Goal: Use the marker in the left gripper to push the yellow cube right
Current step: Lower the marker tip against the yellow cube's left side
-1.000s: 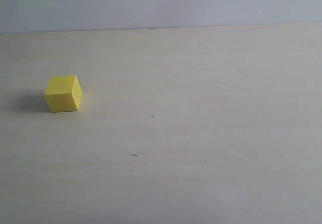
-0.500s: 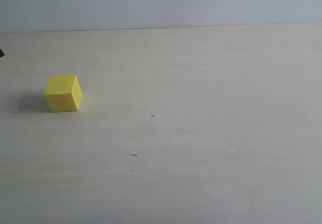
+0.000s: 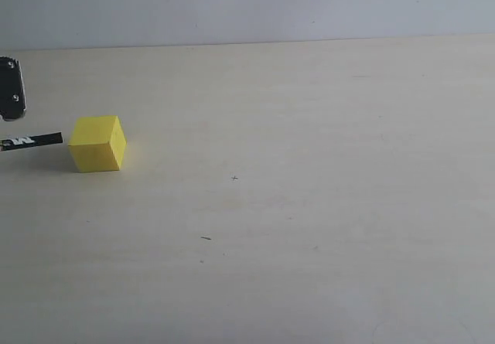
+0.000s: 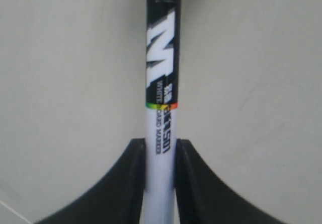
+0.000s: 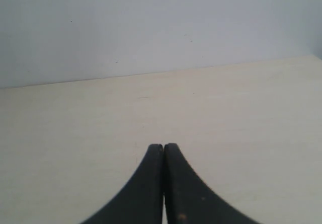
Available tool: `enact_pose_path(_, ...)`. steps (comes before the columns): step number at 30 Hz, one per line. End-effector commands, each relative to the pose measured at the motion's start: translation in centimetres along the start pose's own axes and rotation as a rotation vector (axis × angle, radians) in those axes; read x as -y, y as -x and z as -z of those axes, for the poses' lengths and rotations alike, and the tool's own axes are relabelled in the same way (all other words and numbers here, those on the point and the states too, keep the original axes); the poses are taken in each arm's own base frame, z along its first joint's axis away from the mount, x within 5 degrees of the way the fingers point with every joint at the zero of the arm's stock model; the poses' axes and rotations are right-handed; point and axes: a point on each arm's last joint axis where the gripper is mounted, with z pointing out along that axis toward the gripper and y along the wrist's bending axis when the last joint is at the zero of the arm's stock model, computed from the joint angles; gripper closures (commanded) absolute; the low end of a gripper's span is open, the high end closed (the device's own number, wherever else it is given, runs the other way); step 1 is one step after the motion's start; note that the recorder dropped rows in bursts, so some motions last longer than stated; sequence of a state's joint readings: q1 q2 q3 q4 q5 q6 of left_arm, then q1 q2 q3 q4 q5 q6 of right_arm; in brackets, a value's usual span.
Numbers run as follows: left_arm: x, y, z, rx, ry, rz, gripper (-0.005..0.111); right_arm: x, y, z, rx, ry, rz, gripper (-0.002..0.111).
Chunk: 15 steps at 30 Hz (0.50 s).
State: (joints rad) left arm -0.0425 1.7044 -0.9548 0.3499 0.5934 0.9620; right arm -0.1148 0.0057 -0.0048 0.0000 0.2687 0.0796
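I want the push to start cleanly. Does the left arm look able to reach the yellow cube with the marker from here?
Probably yes: the marker, clamped in the left claw, points at the yellow cube from its left, with only bare table between them.

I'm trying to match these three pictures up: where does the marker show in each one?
Exterior view: the marker is at the far left edge, its black tip close beside the yellow cube.
Left wrist view: it runs up the middle of the picture, out from between the fingers of the left claw.
Right wrist view: not in it; the shut right claw shows instead.
Shared landmark: the pale table, seen in all three.
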Motion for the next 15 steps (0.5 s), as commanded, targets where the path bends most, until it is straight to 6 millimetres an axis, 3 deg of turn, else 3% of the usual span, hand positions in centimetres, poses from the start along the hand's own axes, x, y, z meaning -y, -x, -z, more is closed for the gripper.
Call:
enact_pose_path(1,-2.3,-1.1,0.2,0.019,0.076,0.012,0.107,0.0,-0.1,-0.1,-0.001,-0.002,0.000,0.108)
enact_pose_path(4,-3.5,-2.2,0.6,0.018,0.095,-0.006,0.107,0.0,-0.2,-0.2,-0.022,-0.003,0.000,0.108)
enact_pose_path(8,-3.0,-2.4,0.4,0.063,0.014,-0.163,0.107,0.0,-0.2,-0.3,-0.026,-0.004,0.000,0.108)
enact_pose_path(15,-3.1,-2.6,-1.6,0.101,-0.073,-0.188,0.107,0.0,-0.2,-0.3,-0.026,-0.004,0.000,0.108)
